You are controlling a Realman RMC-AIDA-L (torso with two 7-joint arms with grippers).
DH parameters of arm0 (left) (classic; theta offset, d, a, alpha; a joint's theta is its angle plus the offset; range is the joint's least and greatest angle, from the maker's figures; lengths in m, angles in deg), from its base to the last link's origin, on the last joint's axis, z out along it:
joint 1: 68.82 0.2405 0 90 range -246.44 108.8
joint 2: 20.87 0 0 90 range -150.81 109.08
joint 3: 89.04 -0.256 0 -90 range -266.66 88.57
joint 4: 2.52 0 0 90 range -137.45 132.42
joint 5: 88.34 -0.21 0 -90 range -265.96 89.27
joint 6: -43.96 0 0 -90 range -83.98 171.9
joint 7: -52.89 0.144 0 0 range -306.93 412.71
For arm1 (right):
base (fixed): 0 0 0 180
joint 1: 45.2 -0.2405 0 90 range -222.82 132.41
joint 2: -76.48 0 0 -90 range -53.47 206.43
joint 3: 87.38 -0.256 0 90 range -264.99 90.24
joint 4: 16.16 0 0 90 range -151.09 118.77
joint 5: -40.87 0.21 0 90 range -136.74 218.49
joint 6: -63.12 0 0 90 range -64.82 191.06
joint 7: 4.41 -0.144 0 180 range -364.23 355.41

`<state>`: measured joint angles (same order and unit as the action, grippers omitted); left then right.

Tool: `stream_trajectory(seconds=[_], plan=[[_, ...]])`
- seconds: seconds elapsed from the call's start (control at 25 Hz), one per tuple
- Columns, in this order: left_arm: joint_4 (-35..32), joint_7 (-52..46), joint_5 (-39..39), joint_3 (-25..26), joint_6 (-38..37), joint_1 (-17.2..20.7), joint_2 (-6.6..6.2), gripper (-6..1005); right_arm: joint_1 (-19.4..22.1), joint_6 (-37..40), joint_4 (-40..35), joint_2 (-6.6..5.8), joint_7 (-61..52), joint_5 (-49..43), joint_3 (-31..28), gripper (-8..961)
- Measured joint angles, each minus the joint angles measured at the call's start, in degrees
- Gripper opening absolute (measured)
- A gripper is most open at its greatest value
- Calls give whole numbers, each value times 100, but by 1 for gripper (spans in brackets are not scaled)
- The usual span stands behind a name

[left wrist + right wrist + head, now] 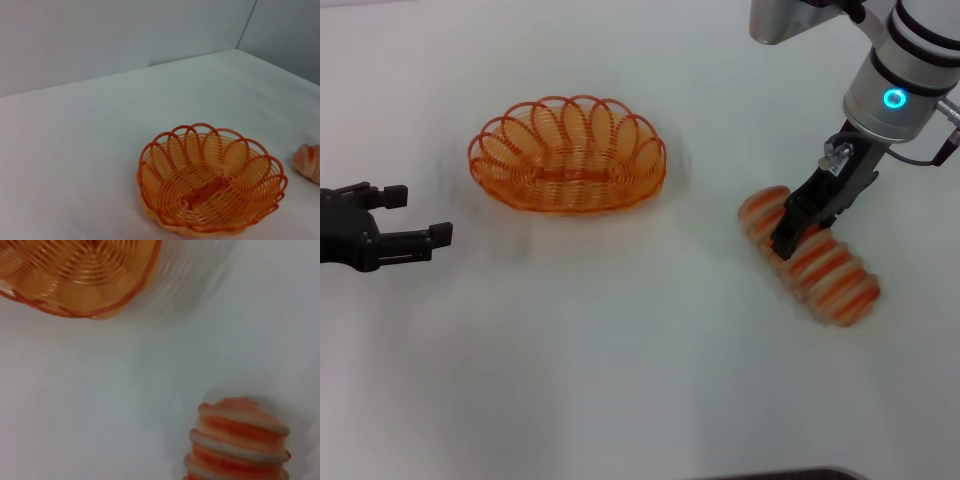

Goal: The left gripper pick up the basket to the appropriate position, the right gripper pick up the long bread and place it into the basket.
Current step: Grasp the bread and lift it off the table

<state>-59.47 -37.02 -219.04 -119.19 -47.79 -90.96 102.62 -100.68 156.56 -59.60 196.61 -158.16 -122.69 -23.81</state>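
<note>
The orange wire basket [568, 156] stands empty on the white table, left of centre and toward the back. It also shows in the left wrist view [210, 185] and the right wrist view [80, 275]. My left gripper [420, 215] is open and empty, low over the table to the left of the basket and apart from it. The striped long bread [830, 275] lies on the table at the right. It also shows in the right wrist view [240, 442], and one end of it in the left wrist view [310, 162]. My right gripper [792, 232] is down on the middle of the bread.
The white table [620, 350] stretches bare in front of the basket and the bread. A grey wall [100, 40] and a corner stand behind the table in the left wrist view.
</note>
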Motion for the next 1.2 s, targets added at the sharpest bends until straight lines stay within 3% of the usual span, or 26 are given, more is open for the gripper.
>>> stream_trajectory(seconds=[0.36, 0.44, 1.2], plan=[[10, 0, 0, 0, -1, 8, 0, 891, 36, 27, -23, -24, 29, 71, -1, 626], [10, 0, 1, 0, -1, 9, 0, 891, 46, 29, -23, -27, 35, 75, -2, 540], [9, -17, 1, 0, -18, -4, -9, 891, 64, 86, -40, -25, 61, 131, -2, 421]])
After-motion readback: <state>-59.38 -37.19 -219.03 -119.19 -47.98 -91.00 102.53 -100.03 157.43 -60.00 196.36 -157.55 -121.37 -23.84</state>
